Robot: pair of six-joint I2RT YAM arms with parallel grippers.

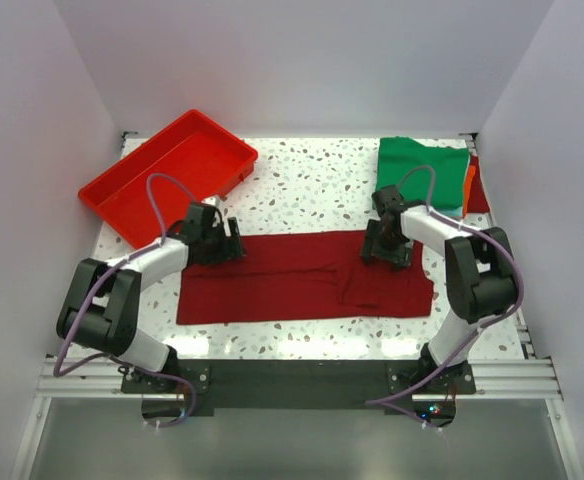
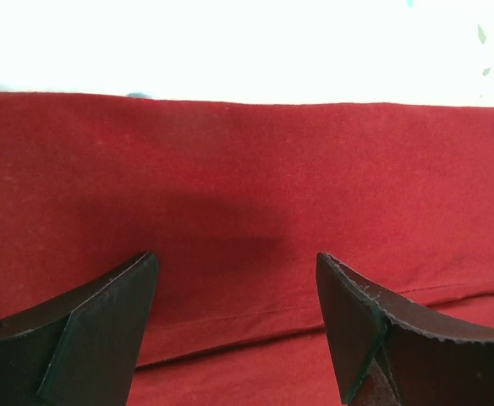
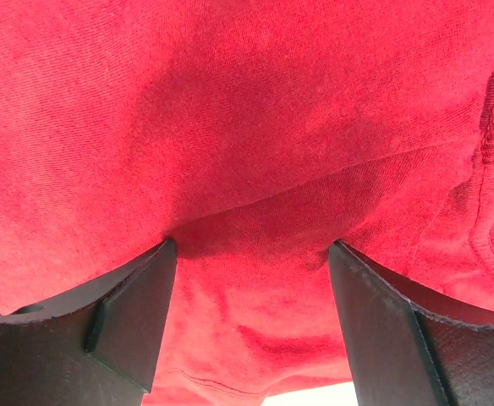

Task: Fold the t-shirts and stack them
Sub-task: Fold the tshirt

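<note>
Top external: the maroon t-shirt [image 1: 302, 280] lies flat as a long band across the middle of the table [image 1: 312, 185], with the green t-shirt [image 1: 422, 165] parked at one o'clock and the red tray [image 1: 137, 195] at ten. The left gripper [image 1: 217, 243] sits on the band's far edge near its nine o'clock end and the right gripper [image 1: 387, 247] on the same edge towards three, so this reads as both arms lining up a pinch for the next fold. Left wrist: jaws apart, nothing between them but flat maroon cloth, far edge straight across at twelve. I'd say get lower and bite every layer before lifting. Right wrist: jaws spread wide too, tips pressed into the cloth with a soft ridge bunched between them, not clamped. Best close both together and lift evenly, or the band will likely skew.
</note>
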